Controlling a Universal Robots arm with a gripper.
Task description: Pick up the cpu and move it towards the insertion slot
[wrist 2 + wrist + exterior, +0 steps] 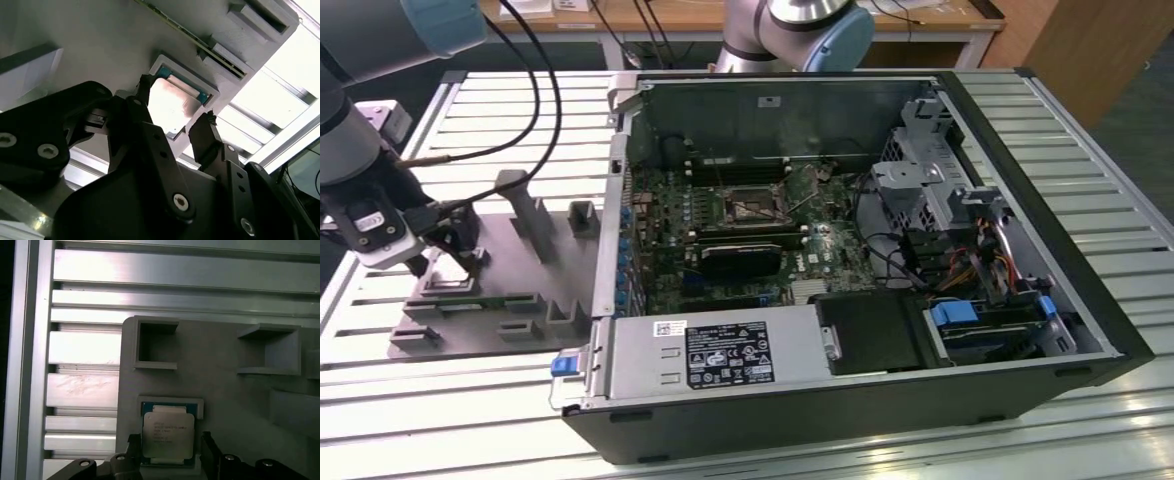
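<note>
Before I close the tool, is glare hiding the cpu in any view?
Second wrist view: glare whitens the top of the cpu, though its rim shows inside the open tool; the table slats blow out. First wrist view: cpu evenly lit, glare on the slats alone. Exterior view: the insertion slot sits in the dimmer interior of the case.
</note>
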